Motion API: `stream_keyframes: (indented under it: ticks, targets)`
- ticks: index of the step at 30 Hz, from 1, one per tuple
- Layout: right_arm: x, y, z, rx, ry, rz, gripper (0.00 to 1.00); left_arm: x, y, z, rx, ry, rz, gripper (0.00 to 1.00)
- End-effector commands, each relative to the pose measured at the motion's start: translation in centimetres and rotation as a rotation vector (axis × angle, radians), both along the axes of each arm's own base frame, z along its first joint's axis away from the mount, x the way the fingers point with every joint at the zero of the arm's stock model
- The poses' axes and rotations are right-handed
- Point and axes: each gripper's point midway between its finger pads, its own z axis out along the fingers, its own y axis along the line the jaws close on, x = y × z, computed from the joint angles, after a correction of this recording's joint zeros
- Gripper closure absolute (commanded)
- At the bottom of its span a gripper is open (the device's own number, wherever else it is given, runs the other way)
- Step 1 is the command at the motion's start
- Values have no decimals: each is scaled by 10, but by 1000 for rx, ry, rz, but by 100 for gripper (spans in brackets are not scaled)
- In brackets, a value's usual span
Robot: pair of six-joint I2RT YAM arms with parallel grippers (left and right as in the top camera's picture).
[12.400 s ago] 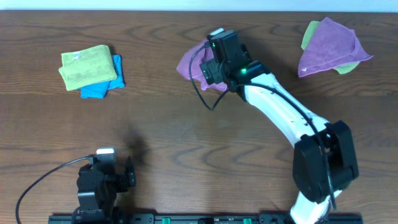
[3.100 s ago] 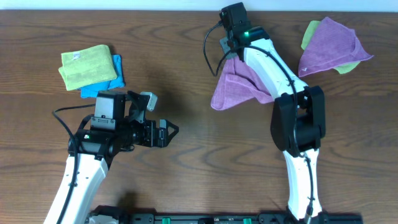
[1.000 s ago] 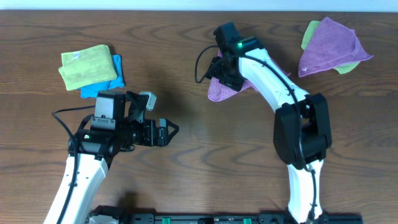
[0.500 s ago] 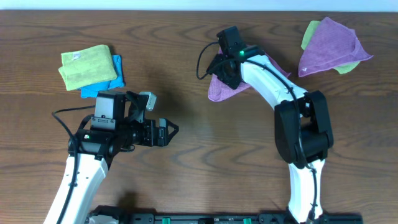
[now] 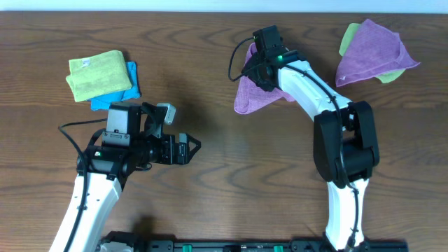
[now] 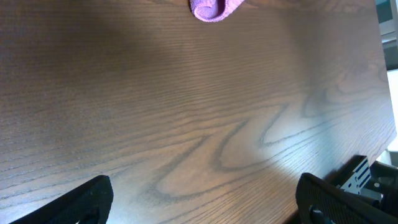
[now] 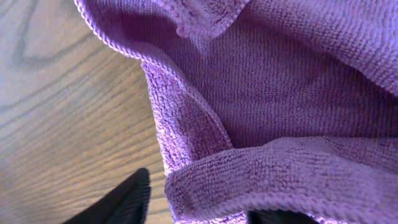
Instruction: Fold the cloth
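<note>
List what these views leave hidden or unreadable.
- Right gripper: in the right wrist view its jaws are cut off by the bottom edge, with the purple cloth bunched between them. Whether they grip it cannot be told.
- The same cloth: cut off by the top edge in the left wrist view.
- Blue cloth: in the overhead view it lies mostly under the folded green cloth.

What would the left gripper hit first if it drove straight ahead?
Likely bare table: the wrist view of the left gripper shows only wood between its open fingers, purple cloth farther off. Depth unclear.
</note>
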Motion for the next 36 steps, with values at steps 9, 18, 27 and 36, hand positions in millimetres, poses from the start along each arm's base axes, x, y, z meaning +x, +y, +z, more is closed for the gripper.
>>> stream_keyframes:
  ticks: [9, 18, 27, 36]
  targets:
    - [1, -8, -12, -32, 10, -18, 99, 4, -1, 7, 0, -17, 1, 4]
    - [-26, -39, 13, -171, 68, 19, 99, 7, 3, 5, 25, -27, 15, 5]
    - [-92, -84, 63, -344, 219, 13, 99, 12, 5, 6, 35, -52, 24, 5]
    - [-166, -121, 73, -490, 497, 60, 99, 13, 4, 7, 33, -55, 23, 5]
